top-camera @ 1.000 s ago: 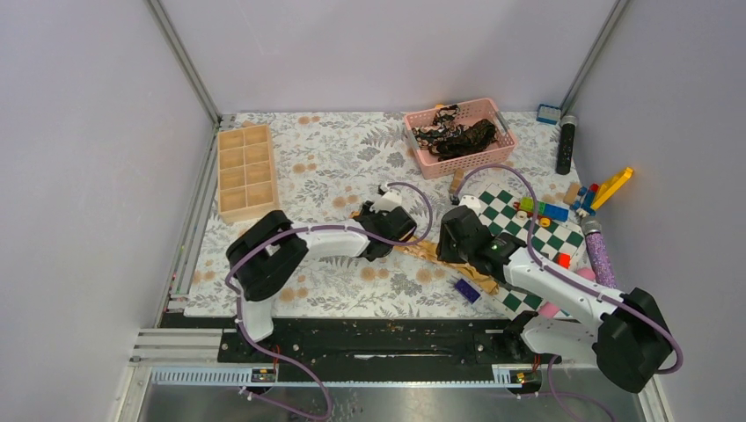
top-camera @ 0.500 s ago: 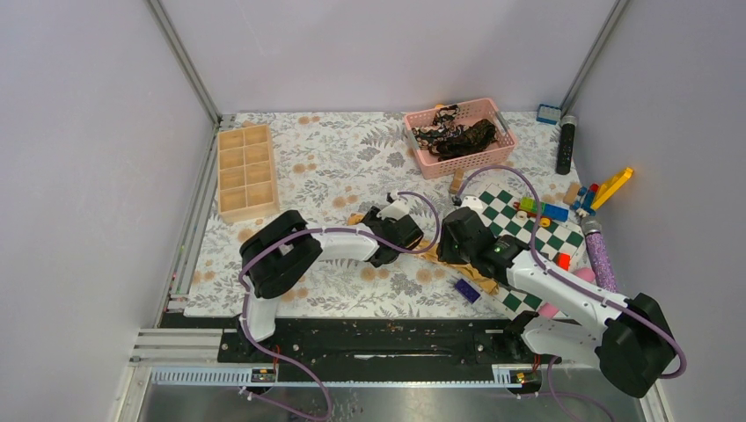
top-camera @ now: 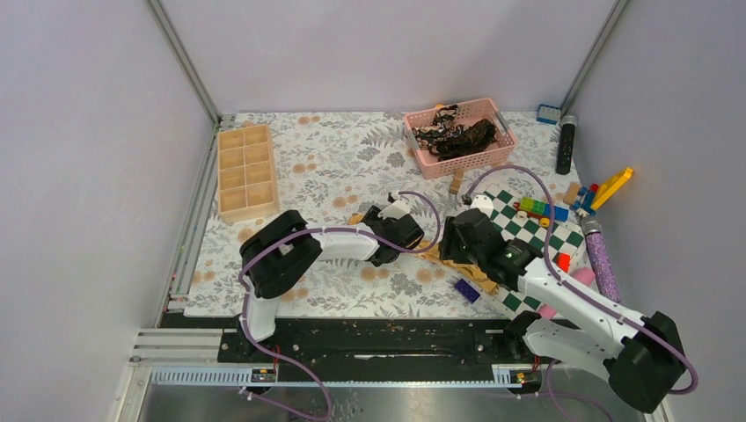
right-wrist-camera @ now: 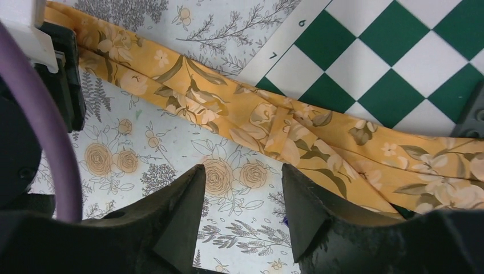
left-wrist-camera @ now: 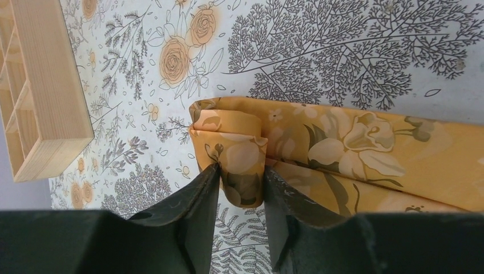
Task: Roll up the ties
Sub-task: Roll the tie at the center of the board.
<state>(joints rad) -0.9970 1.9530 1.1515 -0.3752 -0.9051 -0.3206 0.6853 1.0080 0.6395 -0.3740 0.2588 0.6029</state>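
The golden tie is lying on the bench, its rolled end sitting inside the left tool, firmness of grip unclear. The right tool is hovering apart, empty. Any slack risks the roll unfurling.

In the top view, the golden tie is mostly covered by the left gripper and right gripper. The dark ties in the basket cannot be counted.

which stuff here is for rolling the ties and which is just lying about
For the job: gold tie; dark ties in the pink basket.
Lying about: wooden tray; checkered board; toy bricks; black stick; glitter tube.
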